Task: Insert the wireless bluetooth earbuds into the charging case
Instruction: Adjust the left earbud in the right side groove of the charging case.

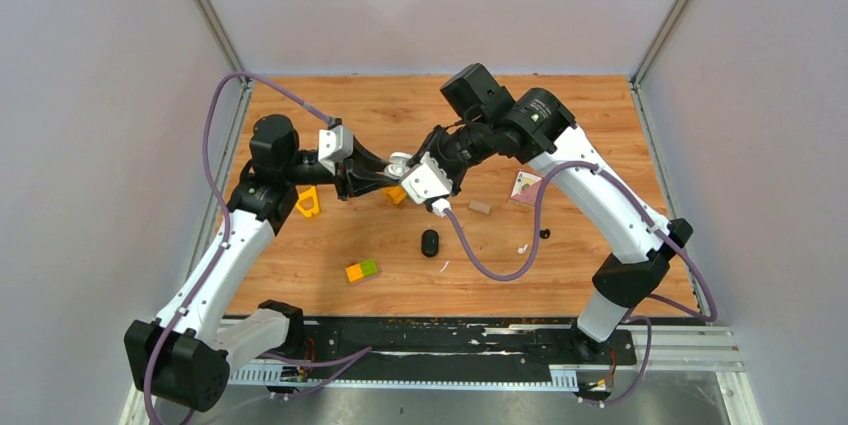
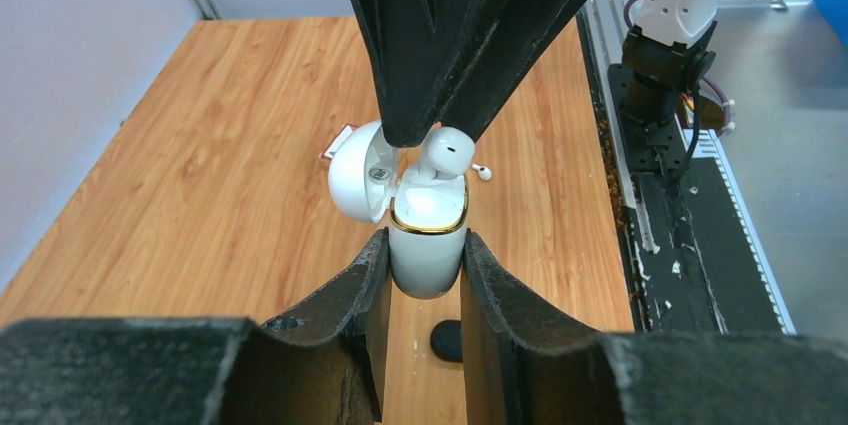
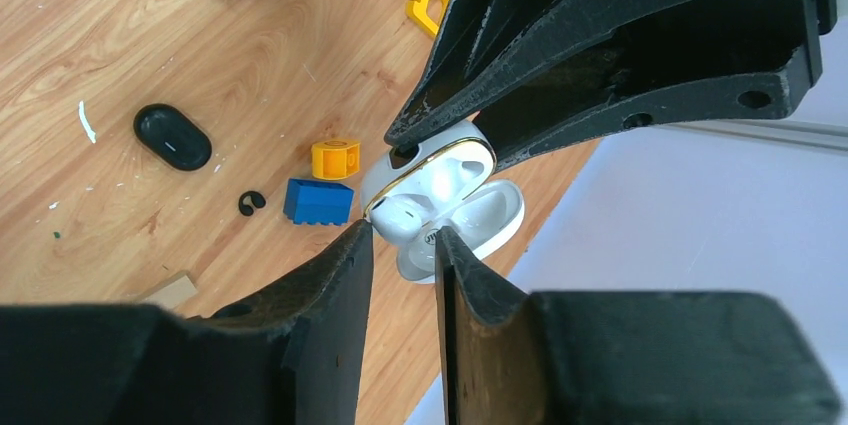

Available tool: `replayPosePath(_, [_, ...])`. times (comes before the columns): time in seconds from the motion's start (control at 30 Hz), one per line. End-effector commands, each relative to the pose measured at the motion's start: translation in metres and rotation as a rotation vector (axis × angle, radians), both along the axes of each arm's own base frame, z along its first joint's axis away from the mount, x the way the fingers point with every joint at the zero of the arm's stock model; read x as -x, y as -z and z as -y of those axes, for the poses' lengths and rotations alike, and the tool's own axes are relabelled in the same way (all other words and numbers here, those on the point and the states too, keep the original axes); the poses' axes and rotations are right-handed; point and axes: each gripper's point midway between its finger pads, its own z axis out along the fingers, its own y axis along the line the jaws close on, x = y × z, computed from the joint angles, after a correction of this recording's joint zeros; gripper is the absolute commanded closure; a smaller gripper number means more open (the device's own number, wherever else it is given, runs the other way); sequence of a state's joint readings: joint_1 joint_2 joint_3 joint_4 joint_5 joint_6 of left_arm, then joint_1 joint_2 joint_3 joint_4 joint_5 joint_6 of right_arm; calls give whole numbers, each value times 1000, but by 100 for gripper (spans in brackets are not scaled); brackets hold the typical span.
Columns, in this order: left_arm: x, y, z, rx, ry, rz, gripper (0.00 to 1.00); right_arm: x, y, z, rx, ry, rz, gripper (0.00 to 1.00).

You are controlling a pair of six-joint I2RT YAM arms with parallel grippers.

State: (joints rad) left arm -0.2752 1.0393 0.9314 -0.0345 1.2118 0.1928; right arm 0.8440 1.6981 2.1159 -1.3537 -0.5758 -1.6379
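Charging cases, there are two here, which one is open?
The white gold-rimmed charging case clamped in the left fingers, lid swung back; the black oval case lies shut on the wooden table.

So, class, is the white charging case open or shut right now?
Open. Its lid is hinged back beside the gold-rimmed mouth of the case, and a white earbud pokes up from it.

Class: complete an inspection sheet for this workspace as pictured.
Surface: wooden table, white specks.
Job's things: white charging case, lid open; white earbud, stem entering it; second white earbud and black earbud loose on table.
Clutter: toy blocks, yellow piece, black oval case, pink card.
Grippers: left gripper clamps the case; right gripper closes on the earbud.
Cables: purple cables looping along both arms.
Surroundings: pale walls, black rail at near edge.
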Motion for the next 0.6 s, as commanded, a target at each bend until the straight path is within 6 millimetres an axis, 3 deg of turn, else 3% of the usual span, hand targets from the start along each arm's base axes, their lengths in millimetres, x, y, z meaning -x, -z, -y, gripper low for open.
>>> replayPosePath(0.0, [3, -19, 2, 14, 28, 70, 100, 6, -10, -5, -31, -65, 34, 71])
replayPosePath(0.57, [-2, -22, 2, 18, 6, 79, 100, 2, 1, -2, 6, 36, -76, 83])
